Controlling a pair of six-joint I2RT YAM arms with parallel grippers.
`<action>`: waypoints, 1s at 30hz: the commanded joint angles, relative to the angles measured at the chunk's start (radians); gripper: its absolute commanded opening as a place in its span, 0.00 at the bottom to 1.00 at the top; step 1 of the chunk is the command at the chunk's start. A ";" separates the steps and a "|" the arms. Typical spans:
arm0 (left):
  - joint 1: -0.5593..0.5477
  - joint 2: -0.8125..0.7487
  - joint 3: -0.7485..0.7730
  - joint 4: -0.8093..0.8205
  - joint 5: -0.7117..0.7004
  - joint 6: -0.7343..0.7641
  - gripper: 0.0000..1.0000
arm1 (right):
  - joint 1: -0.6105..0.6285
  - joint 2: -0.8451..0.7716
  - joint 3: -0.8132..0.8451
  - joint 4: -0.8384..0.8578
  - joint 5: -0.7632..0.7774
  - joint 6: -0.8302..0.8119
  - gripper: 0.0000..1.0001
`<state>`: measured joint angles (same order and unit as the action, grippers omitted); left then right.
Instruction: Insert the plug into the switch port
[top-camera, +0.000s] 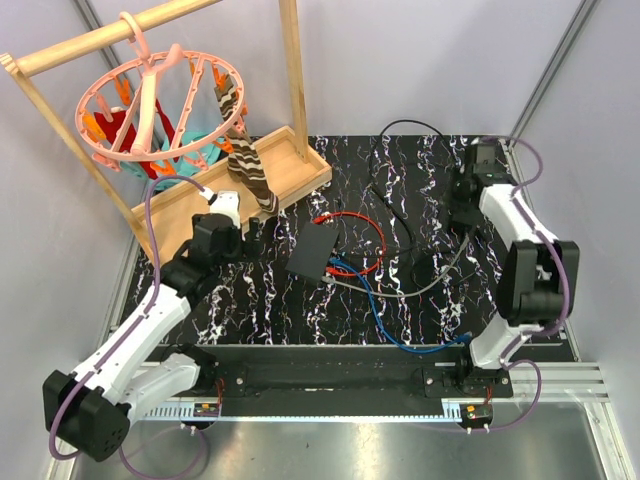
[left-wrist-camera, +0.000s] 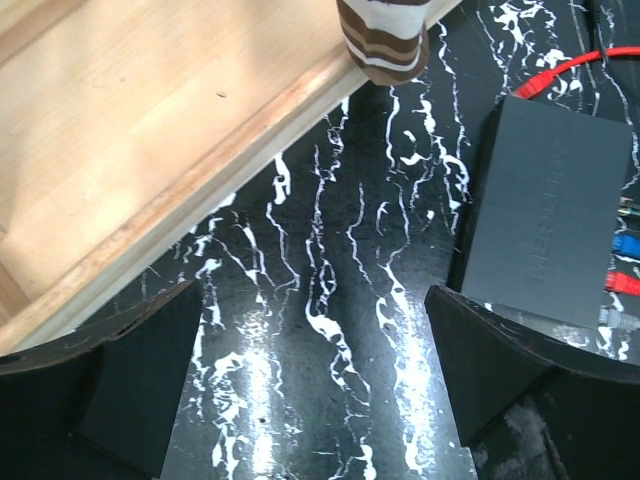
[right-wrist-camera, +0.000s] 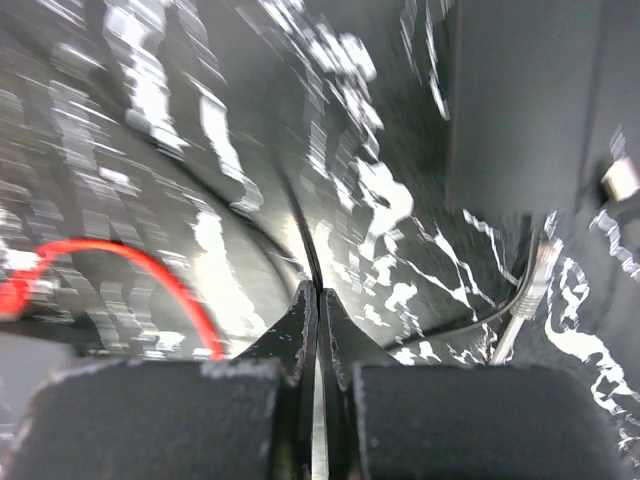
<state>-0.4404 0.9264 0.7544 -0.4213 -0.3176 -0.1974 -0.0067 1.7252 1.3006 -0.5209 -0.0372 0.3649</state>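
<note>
The jaws of the left gripper stand wide apart with only bare table between them. The jaws of the right gripper are pressed together. A thin black cord runs up to their tips, but the blur does not let me tell if it is pinched.

There is one switch, a flat black box lying near the middle of the table, just right of the left gripper. Its long axis runs from far-right to near-left in the top view. The long edge with the ports faces right, toward the right arm. At this edge the left wrist view shows three plugs side by side: one blue, one red, one grey.

I count four cables: one red cable, one blue cable, one grey cable and the black cord.

One free plug, clear, on the end of the grey cable, lies on the table just right of the right gripper and well apart from the switch. In the right wrist view its long axis is nearly upright, the tip pointing away from the camera.

One wooden tray and one striped sock are beyond the left gripper.
</note>
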 joint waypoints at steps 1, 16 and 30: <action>-0.001 0.038 0.028 0.035 0.045 -0.045 0.99 | 0.001 -0.171 0.040 0.004 0.032 -0.007 0.00; 0.003 0.152 0.092 0.062 -0.017 -0.008 0.99 | -0.142 -0.608 -0.451 0.004 0.289 0.075 0.17; 0.002 0.134 0.059 0.085 0.029 -0.034 0.99 | 0.120 -0.523 -0.391 0.025 -0.248 -0.233 0.65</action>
<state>-0.4400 1.0801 0.8013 -0.3912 -0.3023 -0.2184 0.0303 1.1717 0.9115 -0.5190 -0.0654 0.2386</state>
